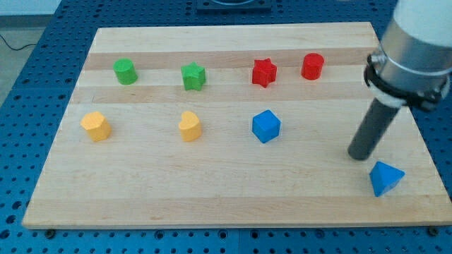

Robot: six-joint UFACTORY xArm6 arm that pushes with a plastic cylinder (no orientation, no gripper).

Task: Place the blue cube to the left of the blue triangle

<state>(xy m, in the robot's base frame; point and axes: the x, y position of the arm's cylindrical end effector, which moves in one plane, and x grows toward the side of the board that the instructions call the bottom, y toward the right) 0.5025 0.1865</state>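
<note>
The blue cube [266,126] sits near the middle of the wooden board [212,204]. The blue triangle [385,178] lies near the board's bottom right corner. My tip [359,155] rests on the board just up and left of the blue triangle, with a small gap between them, and well to the right of the blue cube. The rod rises up and right to the arm's grey body [417,42].
Along the top row stand a green cylinder [126,71], a green star [193,76], a red star [264,72] and a red cylinder [312,66]. A yellow block [95,126] and a yellow heart-like block [189,126] sit left of the blue cube.
</note>
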